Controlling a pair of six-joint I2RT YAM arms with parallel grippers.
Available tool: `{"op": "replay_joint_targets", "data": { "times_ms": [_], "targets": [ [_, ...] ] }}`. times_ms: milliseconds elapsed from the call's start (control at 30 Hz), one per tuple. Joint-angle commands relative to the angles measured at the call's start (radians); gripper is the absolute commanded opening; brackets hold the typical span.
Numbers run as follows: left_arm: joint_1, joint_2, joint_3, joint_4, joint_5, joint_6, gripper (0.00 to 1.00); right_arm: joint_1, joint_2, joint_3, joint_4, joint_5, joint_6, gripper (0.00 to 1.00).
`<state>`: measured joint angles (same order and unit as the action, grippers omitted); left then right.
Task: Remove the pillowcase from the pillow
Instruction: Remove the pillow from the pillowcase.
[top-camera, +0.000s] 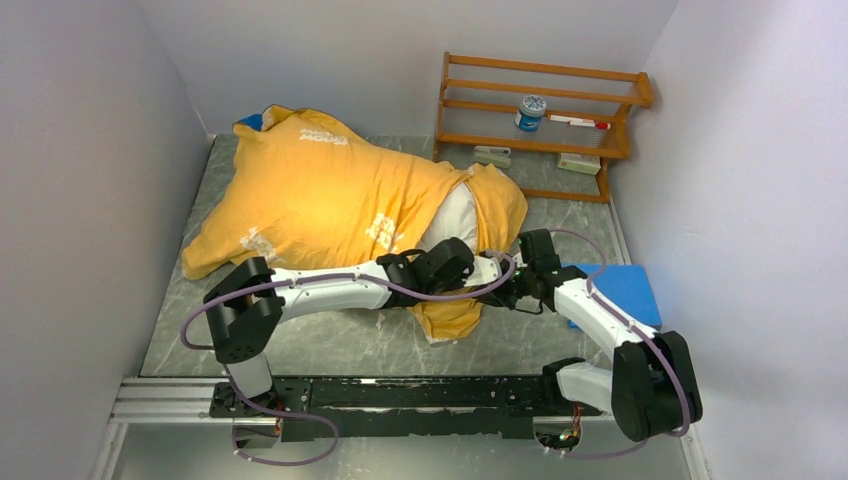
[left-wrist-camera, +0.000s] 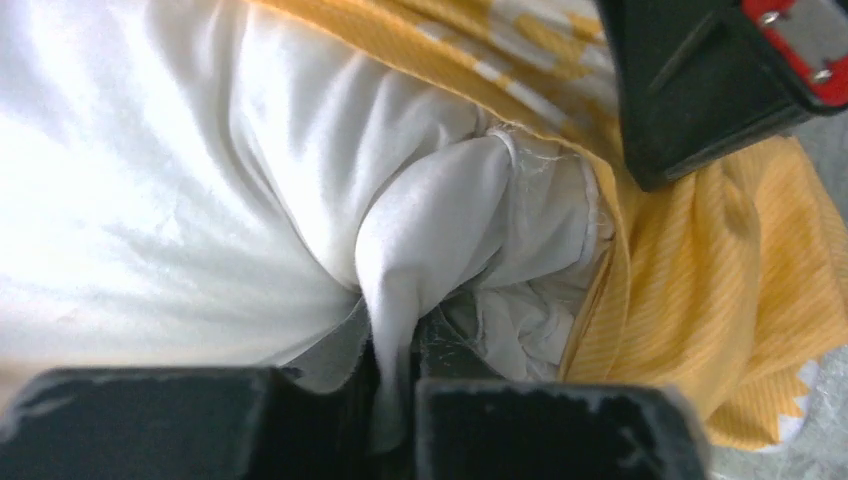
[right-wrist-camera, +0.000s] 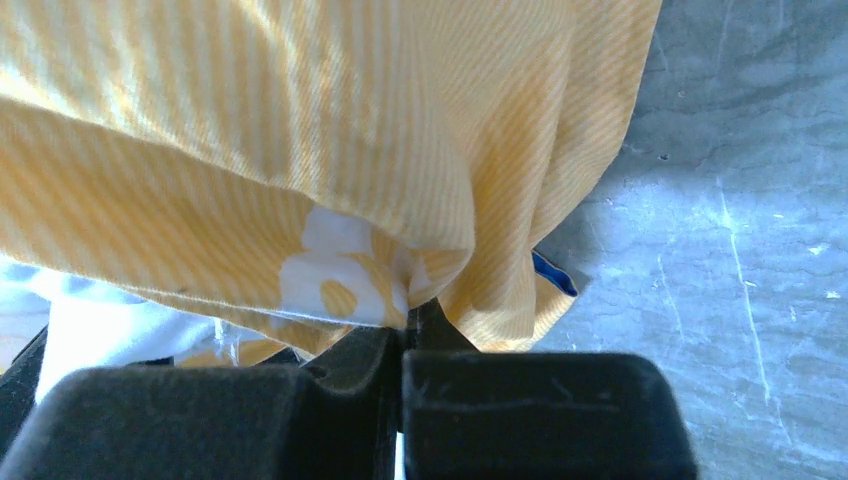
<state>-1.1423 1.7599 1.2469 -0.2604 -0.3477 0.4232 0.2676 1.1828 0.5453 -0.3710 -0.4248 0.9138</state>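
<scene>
Two hands: left hand (left-wrist-camera: 395, 395) pinching pillow (left-wrist-camera: 200, 200) corner; right hand (right-wrist-camera: 400, 345) pinching pillowcase (right-wrist-camera: 300, 120) edge.
Done: one white corner bared.
Remaining: most of pillow inside pillowcase.

Grey table (top-camera: 350, 345) bears pillowcase (top-camera: 320, 190), blue pad (top-camera: 625, 290), seemingly wooden rack (top-camera: 545, 68).

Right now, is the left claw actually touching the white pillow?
Touching. The left wrist view shows the left claw shut on a fold of the pillow, with the white fabric pinched between its jaws.
</scene>
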Motion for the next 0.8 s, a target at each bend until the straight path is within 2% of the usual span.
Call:
{"op": "replay_joint_targets", "data": {
  "times_ms": [0, 133, 300, 433, 633, 767],
  "targets": [
    [0.016, -0.048, -0.044, 0.084, -0.164, -0.044, 0.05, -0.005, -0.026, -0.023, -0.049, 0.094, 0.024, 0.0],
    [0.058, -0.15, 0.022, 0.042, -0.164, -0.099, 0.05, -0.005, 0.001, -0.043, -0.058, 0.096, 0.015, 0.0],
    [0.152, -0.238, 0.132, -0.047, -0.021, -0.17, 0.05, -0.003, 0.049, -0.082, -0.071, 0.084, -0.026, 0.0],
    [0.172, -0.244, 0.195, -0.128, 0.063, -0.21, 0.05, -0.001, 0.064, -0.095, -0.055, 0.076, -0.051, 0.0],
    [0.172, -0.289, 0.166, -0.17, 0.28, -0.219, 0.05, -0.002, 0.104, -0.034, 0.021, 0.042, -0.06, 0.0],
    [0.172, -0.39, 0.105, -0.189, 0.44, -0.229, 0.05, -0.001, 0.138, 0.042, 0.053, 0.062, -0.051, 0.0]
  ]
}}
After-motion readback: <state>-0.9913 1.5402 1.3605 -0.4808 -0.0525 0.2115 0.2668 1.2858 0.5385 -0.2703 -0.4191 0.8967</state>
